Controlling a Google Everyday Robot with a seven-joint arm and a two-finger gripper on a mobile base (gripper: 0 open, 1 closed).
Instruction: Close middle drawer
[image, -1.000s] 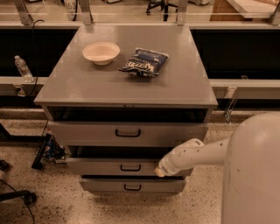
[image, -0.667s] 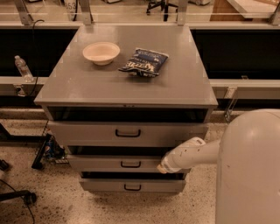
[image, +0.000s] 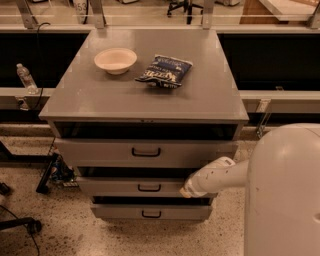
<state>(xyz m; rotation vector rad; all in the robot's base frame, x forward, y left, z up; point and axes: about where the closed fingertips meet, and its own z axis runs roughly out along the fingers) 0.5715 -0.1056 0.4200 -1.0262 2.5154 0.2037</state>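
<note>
A grey metal cabinet (image: 150, 100) has three drawers, all pulled out a little. The middle drawer (image: 115, 187) has a low flat front with a small black pull handle (image: 149, 188). My gripper (image: 189, 190) is at the end of the white arm, against the right end of that drawer's front panel. The top drawer (image: 100, 152) above has a taller front and a larger black handle. The bottom drawer (image: 120, 212) sits below.
A white bowl (image: 115, 60) and a dark blue chip bag (image: 164, 70) lie on the cabinet top. My white body (image: 282, 195) fills the lower right. A water bottle (image: 26, 79) stands at left. Cables and a chair base lie on the floor at left.
The arm and gripper have shifted slightly toward the drawer front; the middle drawer looks pushed in a little.
</note>
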